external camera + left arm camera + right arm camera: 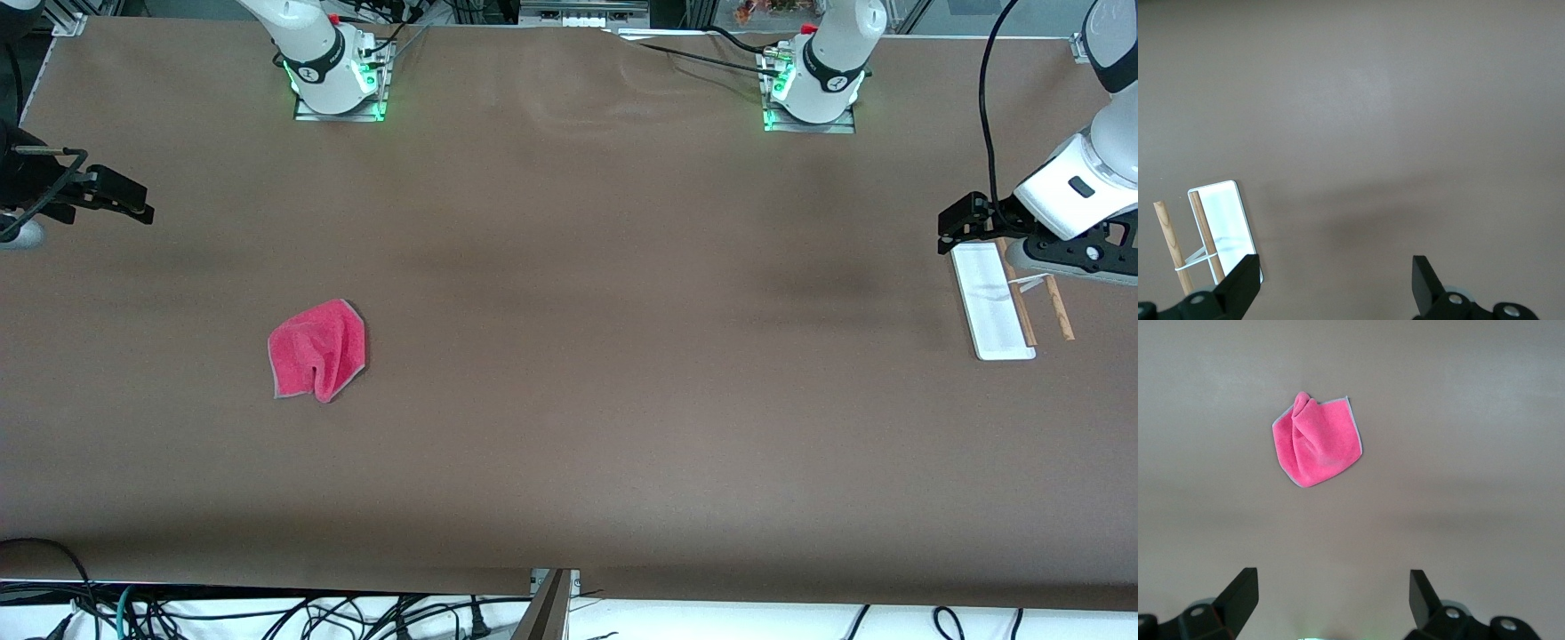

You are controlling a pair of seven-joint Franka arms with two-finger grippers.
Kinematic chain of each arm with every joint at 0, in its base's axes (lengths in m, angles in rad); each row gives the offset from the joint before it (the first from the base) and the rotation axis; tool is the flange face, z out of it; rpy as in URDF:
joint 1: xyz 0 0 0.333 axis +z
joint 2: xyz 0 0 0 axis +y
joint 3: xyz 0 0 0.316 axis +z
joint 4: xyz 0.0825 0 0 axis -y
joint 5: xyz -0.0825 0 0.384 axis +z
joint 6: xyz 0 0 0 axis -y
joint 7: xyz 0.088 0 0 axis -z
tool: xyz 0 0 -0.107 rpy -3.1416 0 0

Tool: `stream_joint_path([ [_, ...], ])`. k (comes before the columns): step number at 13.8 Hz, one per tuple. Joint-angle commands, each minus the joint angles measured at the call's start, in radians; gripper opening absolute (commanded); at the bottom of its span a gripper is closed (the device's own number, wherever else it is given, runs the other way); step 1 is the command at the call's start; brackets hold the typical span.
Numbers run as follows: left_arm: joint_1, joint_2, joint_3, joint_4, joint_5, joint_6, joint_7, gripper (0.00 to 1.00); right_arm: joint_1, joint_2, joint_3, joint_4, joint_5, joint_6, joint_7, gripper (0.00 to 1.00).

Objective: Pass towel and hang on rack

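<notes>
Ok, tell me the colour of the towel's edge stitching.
The towel is pink-red, and its edge stitching is a thin pale grey-white line. It shows best in the right wrist view.

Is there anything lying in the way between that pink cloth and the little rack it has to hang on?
Nothing visible. Only bare table lies between the towel and the rack at the left arm's end.

Small square pink-red fluffy towel [317, 350]: flat on the brown worktop [569, 356], toward the right arm's end, well apart from the right gripper's [1331, 593] parted jaws.

White-based rack with two wooden rods [1005, 307]: on the worktop at the left arm's end, under and just beside the left gripper's [1335, 280] parted jaws.
</notes>
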Motion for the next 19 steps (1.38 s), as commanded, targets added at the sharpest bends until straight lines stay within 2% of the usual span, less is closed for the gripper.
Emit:
stream_joint_path([
  [1,-0.001,-0.012,-0.002,0.004,0.001,-0.02,0.008,1.0,-0.014,0.002,0.01,0.014,0.006,-0.002,0.002,1.0],
  [14,-0.001,-0.012,-0.002,0.004,0.002,-0.023,0.008,1.0,-0.014,0.044,0.01,0.02,0.012,0.029,0.003,1.0],
  [19,-0.001,-0.012,-0.002,0.004,0.001,-0.032,0.008,1.0,-0.017,0.136,0.011,0.019,0.015,0.11,0.003,1.0],
])
